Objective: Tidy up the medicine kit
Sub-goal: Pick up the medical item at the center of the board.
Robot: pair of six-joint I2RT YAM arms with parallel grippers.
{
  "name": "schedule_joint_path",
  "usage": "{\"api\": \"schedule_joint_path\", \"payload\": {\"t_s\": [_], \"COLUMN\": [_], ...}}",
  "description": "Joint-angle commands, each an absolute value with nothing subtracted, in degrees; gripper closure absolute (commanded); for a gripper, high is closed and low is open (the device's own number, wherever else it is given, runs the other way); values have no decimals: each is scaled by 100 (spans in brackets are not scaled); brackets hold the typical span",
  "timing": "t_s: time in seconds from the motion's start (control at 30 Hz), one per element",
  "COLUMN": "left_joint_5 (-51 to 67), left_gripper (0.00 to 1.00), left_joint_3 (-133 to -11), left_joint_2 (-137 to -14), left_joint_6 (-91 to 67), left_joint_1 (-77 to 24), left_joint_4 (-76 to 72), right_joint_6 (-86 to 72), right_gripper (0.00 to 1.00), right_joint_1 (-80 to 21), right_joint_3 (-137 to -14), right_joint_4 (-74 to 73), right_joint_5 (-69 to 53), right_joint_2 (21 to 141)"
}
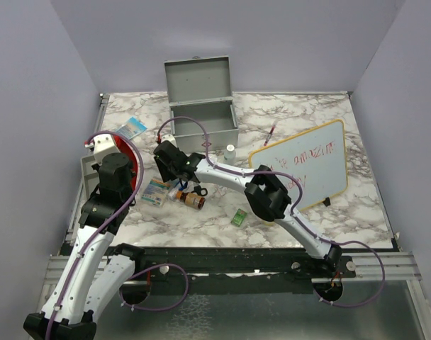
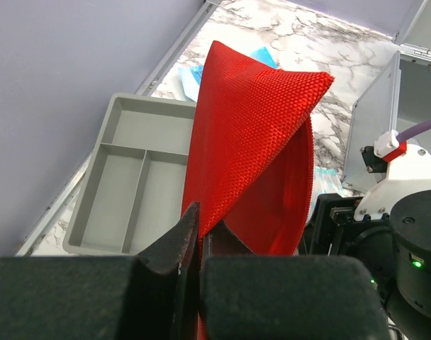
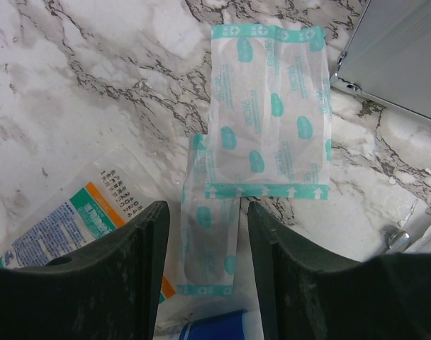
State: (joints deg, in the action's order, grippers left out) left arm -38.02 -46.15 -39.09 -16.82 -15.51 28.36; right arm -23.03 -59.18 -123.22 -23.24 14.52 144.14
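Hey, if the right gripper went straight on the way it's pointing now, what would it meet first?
Most likely the small teal-printed bandage wrapper lying on the marble table, directly between the open fingers of the right gripper. How high the gripper is above it is hard to judge.

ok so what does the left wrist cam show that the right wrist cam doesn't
Only the left wrist: the left tool shut on a red mesh pouch, with the grey divided tray beside it.
Only the right wrist: the right tool open above two teal-printed plaster wrappers, and an orange-and-teal sachet next to them.
Both: the marble table and part of the grey medicine kit.
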Motion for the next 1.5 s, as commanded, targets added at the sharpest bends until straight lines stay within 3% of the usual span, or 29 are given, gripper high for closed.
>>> {"api": "schedule_joint_path", "payload": {"t_s": [0.0, 0.77, 1.2, 1.47], "left_joint_5": [-3766, -3685, -3675, -3618], "left_gripper": [100, 100, 100, 100], "left_joint_3": [-4538, -4528, -4526, -4531], "left_joint_2": [-3850, -3846, -3836, -3844], "left_joint_6": [-1625, -1600, -1600, -1608], "left_joint_1": [-1573, -1582, -1591, -1591], "left_joint_4": [2691, 2673, 2677, 2678], "right_joint_6": [-2235, -2892, -2735, -2661], "right_gripper": [47, 72, 96, 98], "right_joint_1": [-5943, -5933, -5917, -5876], "right_joint_3": [-12591, -12327, -12148, -11858], "right_joint_4": [-2467, -2514, -2269, -2086], "right_joint_5": [1550, 1481, 1554, 1507], "right_joint_2": [14699, 14534, 14114, 13542]}}
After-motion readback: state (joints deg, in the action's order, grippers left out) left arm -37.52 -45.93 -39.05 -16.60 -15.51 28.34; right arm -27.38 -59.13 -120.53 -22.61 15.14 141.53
